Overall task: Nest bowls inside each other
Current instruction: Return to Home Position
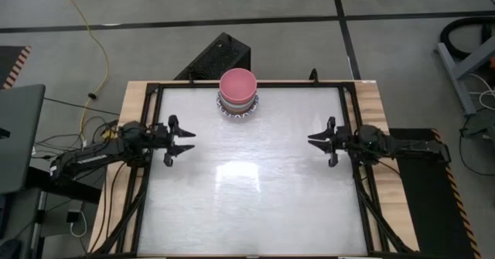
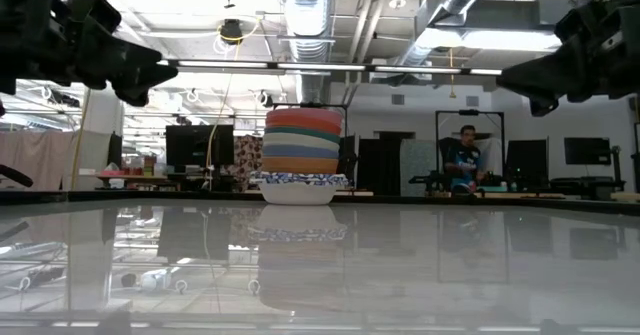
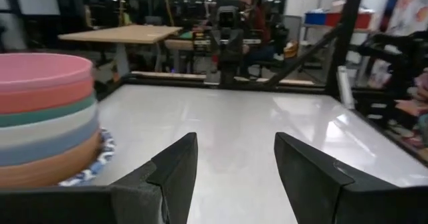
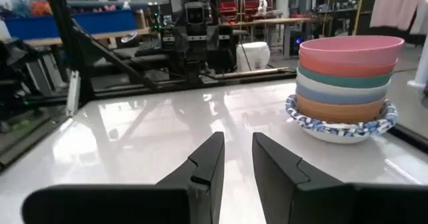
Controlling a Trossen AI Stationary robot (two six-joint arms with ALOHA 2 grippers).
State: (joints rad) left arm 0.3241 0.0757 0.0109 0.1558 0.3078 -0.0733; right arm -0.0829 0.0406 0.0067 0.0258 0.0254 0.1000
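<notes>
The stack of bowls point(image 1: 237, 93) is sitting at the far edge of the surface point(image 1: 247, 197), midway between the two arms. It is looking like one tidy tower. The pink bowl point(image 1: 237, 82) is crowning it, and the low view is showing bands of coral, green, cream, blue and orange running down to a blue-patterned bowl point(image 2: 297, 186) at the base. Each bowl is seating squarely inside the one below, which is why the pile is standing upright with no lean. How many patterned bowls are hiding at the bottom, I cannot tell. No loose bowl is showing anywhere on the surface, so the nesting is looking finished.

The left gripper point(image 1: 189, 140) is hovering over its own side of the surface, well apart from the stack. Its jaws are standing comfortably apart and are gripping nothing. The right gripper point(image 1: 313, 141) is mirroring it on the opposite side, also well clear. Its jaws are showing only a slim gap between them, and they too are holding nothing and touching nothing.

Both arms are pointing inward at matching height. That is reading as a parked, hands-off pose, leaving the tower undisturbed with open room around it.
</notes>
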